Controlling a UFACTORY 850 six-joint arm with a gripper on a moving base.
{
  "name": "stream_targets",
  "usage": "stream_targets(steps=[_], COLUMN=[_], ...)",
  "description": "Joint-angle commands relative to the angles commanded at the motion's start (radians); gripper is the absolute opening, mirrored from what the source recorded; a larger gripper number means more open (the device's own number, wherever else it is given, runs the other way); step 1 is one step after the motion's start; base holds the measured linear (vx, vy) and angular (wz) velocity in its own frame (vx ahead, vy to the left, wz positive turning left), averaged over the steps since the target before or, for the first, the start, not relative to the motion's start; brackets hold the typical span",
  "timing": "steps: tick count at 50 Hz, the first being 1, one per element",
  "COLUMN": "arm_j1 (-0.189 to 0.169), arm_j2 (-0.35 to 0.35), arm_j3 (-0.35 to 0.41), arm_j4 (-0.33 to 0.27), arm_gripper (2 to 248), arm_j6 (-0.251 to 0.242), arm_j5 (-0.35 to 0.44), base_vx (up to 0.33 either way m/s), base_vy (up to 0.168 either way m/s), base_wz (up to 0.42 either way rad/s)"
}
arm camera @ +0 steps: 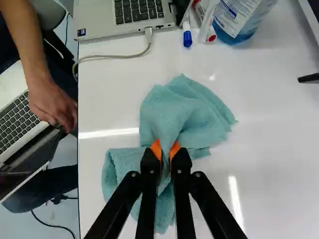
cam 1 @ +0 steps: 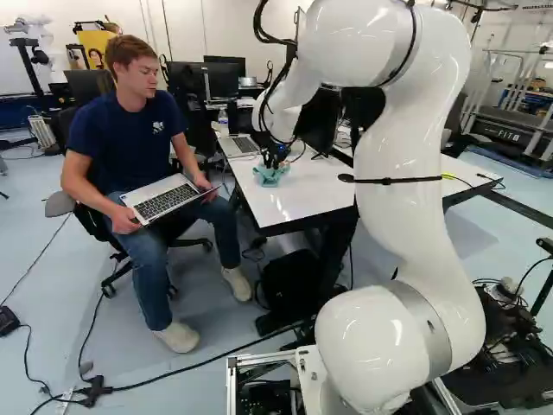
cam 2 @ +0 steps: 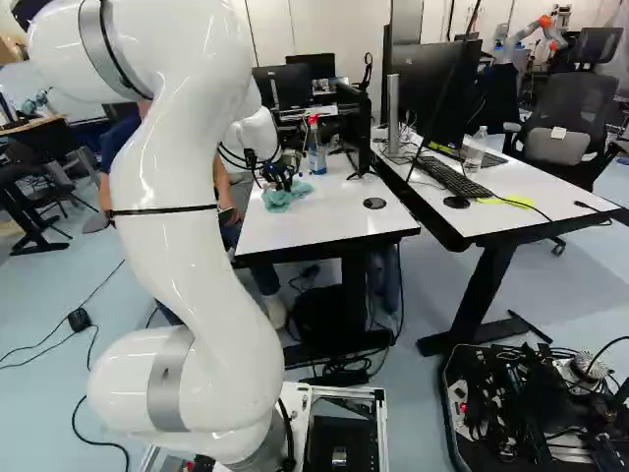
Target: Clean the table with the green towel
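On the glossy white tabletop [arm camera: 269,149], the black two-finger gripper [arm camera: 165,152] pinches a soft, light green cloth towel [arm camera: 187,112] mid-bunch, a sensible hold, though loose folds may drag.

The left and right base views look ahead and slightly down from behind the thick, glossy white jointed arm [cam 1: 397,164], sharing the white rectangular surface [cam 2: 329,214] farther off. The wrist view faces down onto that surface from close above, along the black two-fingered end effector [cam 2: 284,184].
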Motion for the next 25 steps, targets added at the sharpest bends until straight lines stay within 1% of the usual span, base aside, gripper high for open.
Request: stream_targets(steps=[25], arm_j1=[0.023], arm_j2=[0.168], arm_j3=[0.146], arm_j4=[0.0], arm_gripper=[39], arm_j6=[0.0], arm_j5=[0.0], base_vx=[0.0], base_vy=[0.0], base_wz=[0.0])
